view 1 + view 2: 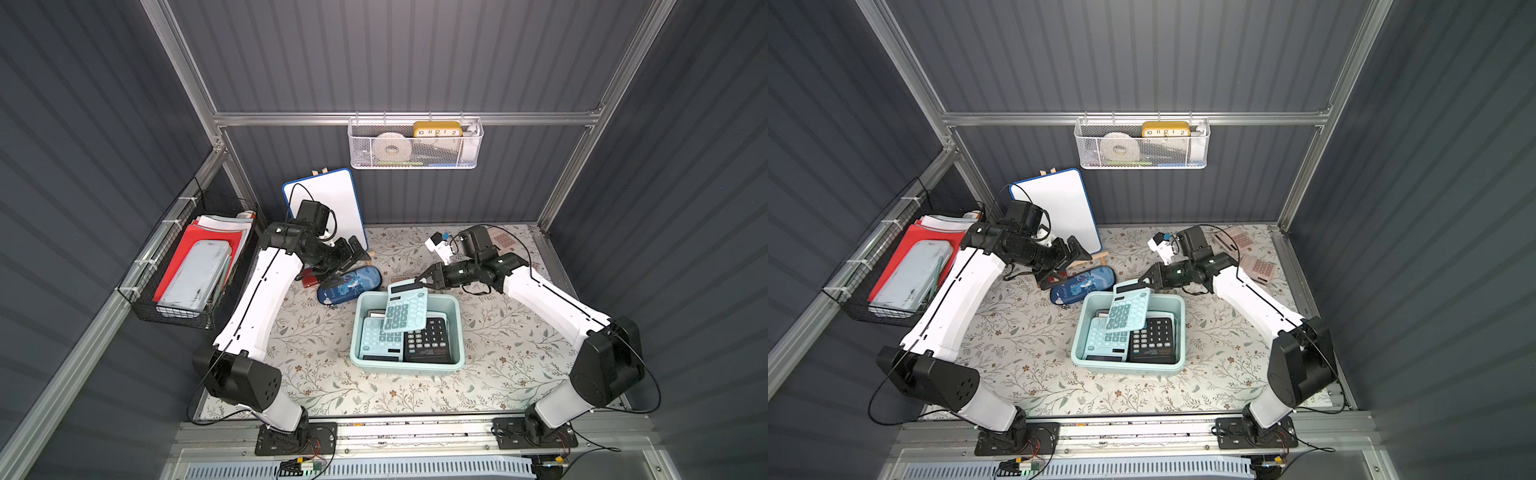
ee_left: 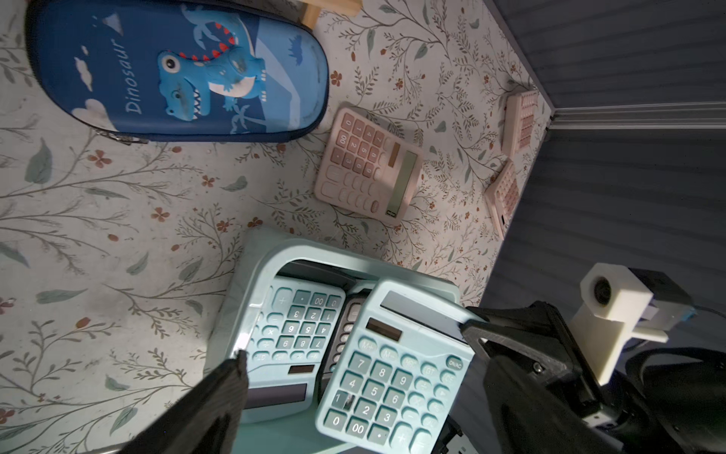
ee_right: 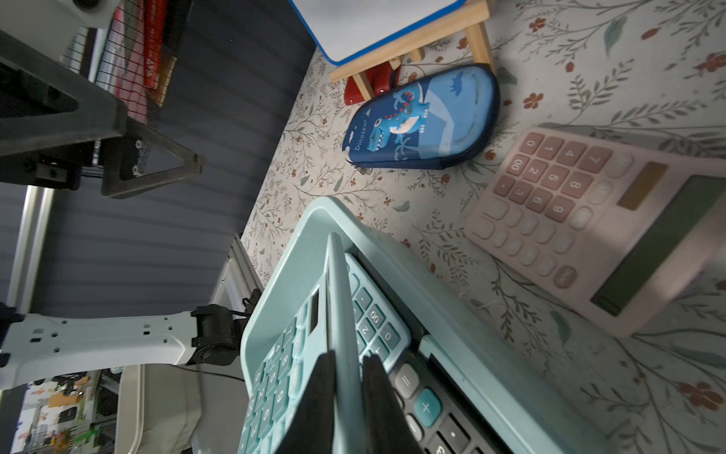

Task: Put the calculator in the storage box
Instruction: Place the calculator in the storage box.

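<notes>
Calculator (image 1: 405, 307) in pale teal is sitting clamped between the fingers of the right gripper (image 1: 420, 282), which is pinching it by the edge at its display end. The right wrist view is showing the two black fingers (image 3: 326, 397) pressing on either face of the casing. It is hanging tilted, with the display end raised over the far rim of the storage box (image 1: 460, 332) and the keypad end dipping down inside. Whether that low end is touching anything beneath it I cannot tell. Under it, a second teal calculator (image 1: 376, 343) and a black calculator (image 1: 428, 343) are lying flat side by side on the box floor. The box is standing about mid-way across the floral table (image 1: 324, 374).

The left gripper (image 1: 347, 262) is hovering with its jaws spread wide and nothing between them. It is clear of the box, by the blue dinosaur pencil case (image 1: 351, 284) lying just beyond the box's far left corner. Behind that, a small whiteboard (image 1: 328, 199) is leaning on a wooden easel, with a red object (image 1: 309, 279) lying at its feet.

A pink calculator (image 2: 369, 165) is lying on the table just past the box's far rim. A second pink calculator (image 1: 1260, 268) and a third pink calculator (image 1: 1237, 239) are lying toward the far right corner.

A white mesh basket (image 1: 415, 158) is hanging on the back wall, holding a yellow clock (image 1: 437, 129), and a black wire basket (image 1: 183, 307) is hanging on the left wall
</notes>
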You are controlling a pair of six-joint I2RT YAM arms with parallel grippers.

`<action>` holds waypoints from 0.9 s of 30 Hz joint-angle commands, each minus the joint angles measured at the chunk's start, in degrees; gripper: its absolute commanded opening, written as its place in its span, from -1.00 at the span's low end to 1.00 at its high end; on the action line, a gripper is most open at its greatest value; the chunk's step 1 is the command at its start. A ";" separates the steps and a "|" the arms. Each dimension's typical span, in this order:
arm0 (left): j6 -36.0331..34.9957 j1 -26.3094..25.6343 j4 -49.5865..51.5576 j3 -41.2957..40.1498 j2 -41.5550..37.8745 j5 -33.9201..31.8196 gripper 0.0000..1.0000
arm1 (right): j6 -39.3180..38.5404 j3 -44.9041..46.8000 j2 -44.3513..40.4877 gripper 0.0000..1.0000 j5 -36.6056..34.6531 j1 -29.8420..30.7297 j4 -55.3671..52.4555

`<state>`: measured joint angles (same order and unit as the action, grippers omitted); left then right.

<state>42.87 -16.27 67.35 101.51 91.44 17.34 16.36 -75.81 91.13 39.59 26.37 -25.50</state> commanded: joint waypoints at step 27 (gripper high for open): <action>-0.71 1.59 -4.03 -7.21 -0.65 -1.25 0.98 | 6.24 -0.40 9.07 -0.54 -10.83 11.05 11.09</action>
<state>42.89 -15.16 63.59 94.98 91.42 15.38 22.22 -74.76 99.70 29.43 37.32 -14.74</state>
